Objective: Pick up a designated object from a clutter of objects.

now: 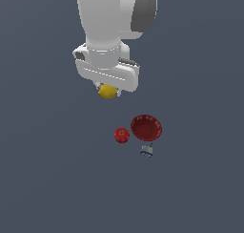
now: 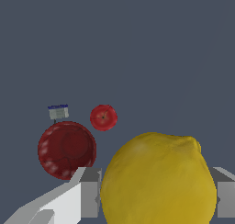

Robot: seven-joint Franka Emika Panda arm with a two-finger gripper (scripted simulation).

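Note:
The designated object, a yellow lemon (image 1: 107, 91) (image 2: 158, 179), hangs above the surface, held between the fingers of my gripper (image 1: 108, 90) (image 2: 158, 198), which is shut on it. In the wrist view the lemon fills the space between the two grey fingers (image 2: 89, 193). The rest of the clutter of objects lies below, toward the exterior view's right: a red apple (image 1: 122, 134) (image 2: 103, 117), a ribbed red bowl (image 1: 146, 127) (image 2: 66, 149) and a tiny blue-and-white box (image 1: 147, 151) (image 2: 58, 111). The white gripper body hides most of the fingers in the exterior view.
The apple, bowl and box sit close together on a plain dark grey-blue surface (image 1: 47, 179).

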